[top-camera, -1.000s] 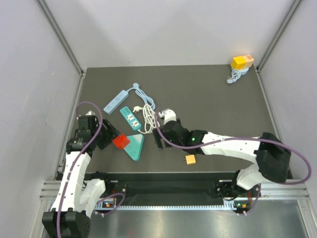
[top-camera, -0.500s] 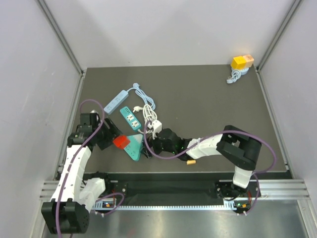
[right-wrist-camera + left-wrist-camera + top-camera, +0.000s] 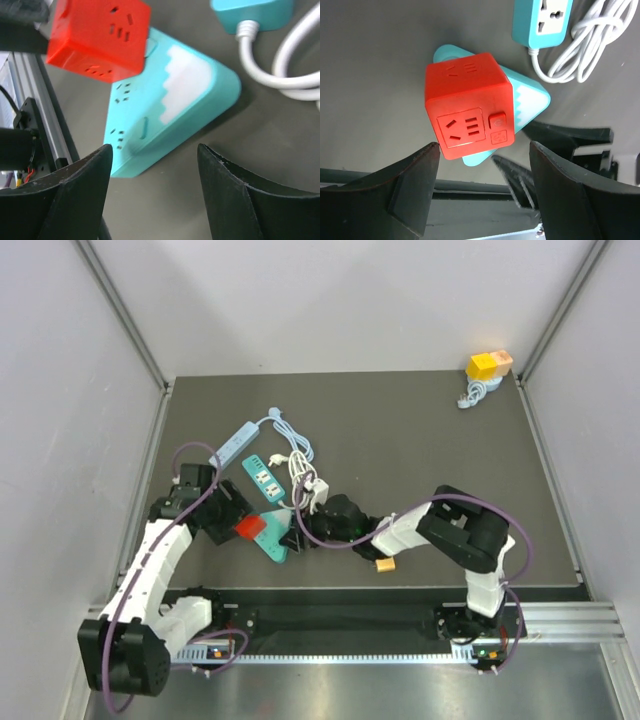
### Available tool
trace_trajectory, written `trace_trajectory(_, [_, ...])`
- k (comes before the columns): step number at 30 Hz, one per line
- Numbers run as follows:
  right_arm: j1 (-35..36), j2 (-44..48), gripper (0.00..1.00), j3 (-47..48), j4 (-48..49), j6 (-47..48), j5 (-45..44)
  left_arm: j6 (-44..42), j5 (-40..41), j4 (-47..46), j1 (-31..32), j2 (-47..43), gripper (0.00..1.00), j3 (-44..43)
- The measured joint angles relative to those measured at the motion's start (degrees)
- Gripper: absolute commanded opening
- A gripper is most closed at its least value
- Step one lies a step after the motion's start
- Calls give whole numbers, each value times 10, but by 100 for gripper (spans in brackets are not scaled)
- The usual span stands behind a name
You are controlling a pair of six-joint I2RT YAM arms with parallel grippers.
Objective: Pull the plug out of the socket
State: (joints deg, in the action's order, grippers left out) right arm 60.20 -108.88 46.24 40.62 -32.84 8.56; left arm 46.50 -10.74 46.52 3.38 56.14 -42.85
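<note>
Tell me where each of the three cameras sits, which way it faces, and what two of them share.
Top external: above and behind the arms, looking down on the table; both arms show, bases at the bottom.
Left wrist: on the left arm, looking down past the open left pincer at the red cube; its two fingers show.
Right wrist: on the right arm, looking past the open right pincer at the teal triangular strip; its two fingers show.
Shared: both wrist views show the red cube on the strip.
</note>
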Motion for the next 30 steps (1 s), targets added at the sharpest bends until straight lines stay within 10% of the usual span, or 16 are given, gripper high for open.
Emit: trace_trajectory(30, [-65, -117, 47, 41, 131, -161, 122, 111, 148, 15, 102, 50, 75, -3])
